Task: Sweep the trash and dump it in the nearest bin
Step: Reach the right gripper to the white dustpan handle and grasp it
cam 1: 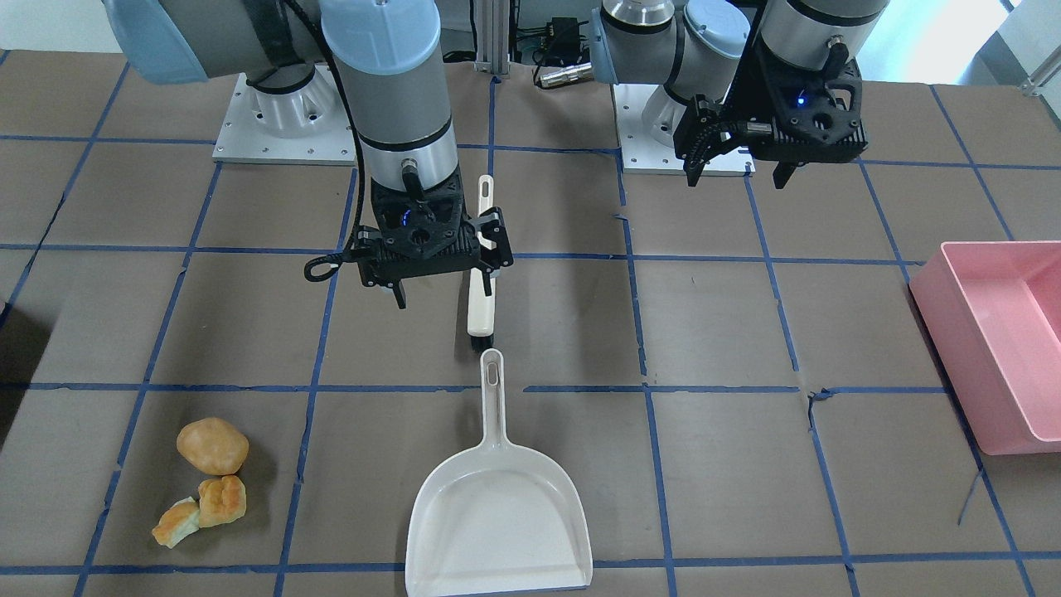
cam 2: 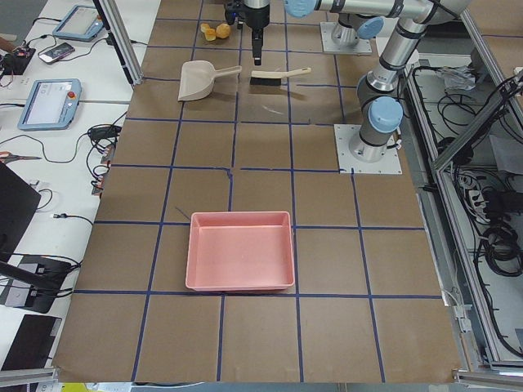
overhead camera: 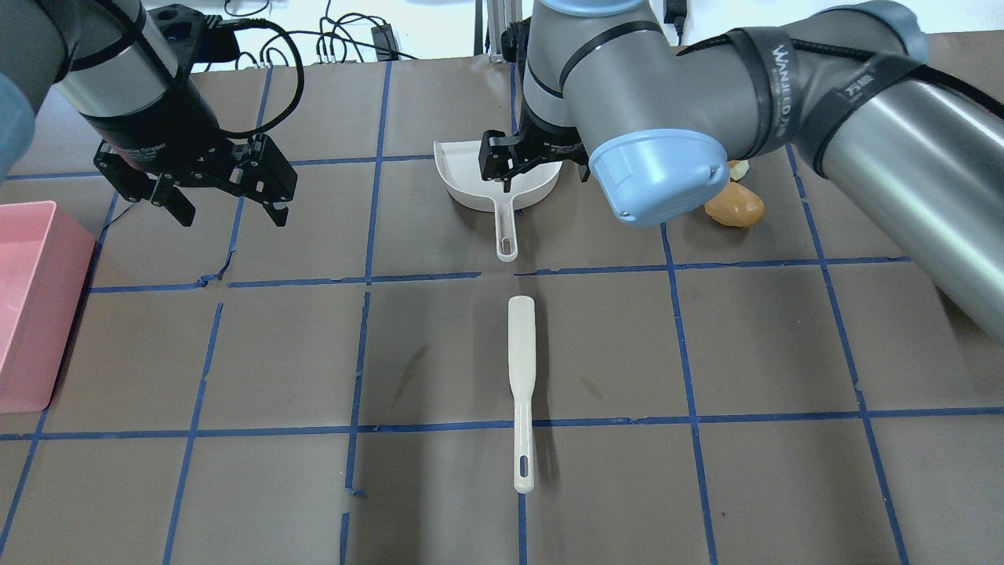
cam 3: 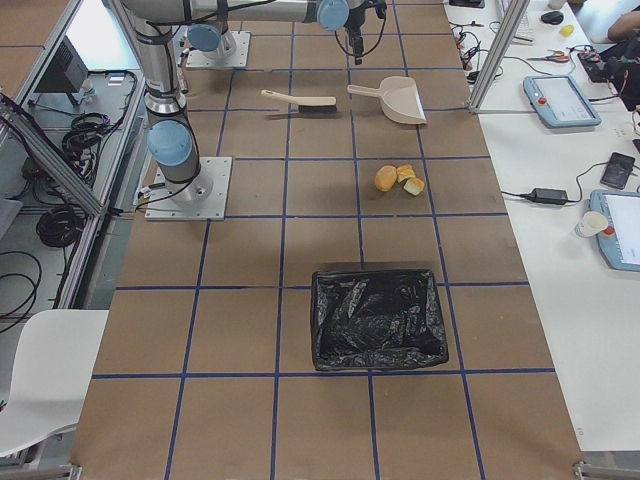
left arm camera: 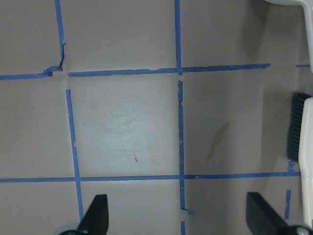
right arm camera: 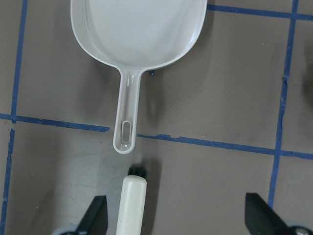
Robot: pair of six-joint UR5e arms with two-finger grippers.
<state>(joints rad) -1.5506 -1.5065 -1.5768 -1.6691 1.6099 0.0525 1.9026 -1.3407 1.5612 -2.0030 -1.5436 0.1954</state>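
Note:
The trash lies together on the table: a round tan bun (cam 1: 212, 445) and two golden chunks (cam 1: 222, 500) (cam 1: 176, 523). A white dustpan (cam 1: 497, 522) lies with its handle pointing at a white brush (cam 1: 481, 290) with black bristles. My right gripper (cam 1: 443, 274) hovers open over the brush; the right wrist view shows the brush's bristle end (right arm camera: 131, 205) between its fingers and the dustpan (right arm camera: 137, 34) ahead. My left gripper (overhead camera: 233, 213) hangs open and empty over bare table. The bin (cam 3: 378, 318), lined with a black bag, stands beyond the trash at the table's right end.
A pink tub (cam 1: 995, 332) sits at the table's left end, seen also in the overhead view as the pink tub (overhead camera: 35, 306). Blue tape lines grid the brown table. Both arm bases (cam 1: 282, 124) stand at the robot's edge.

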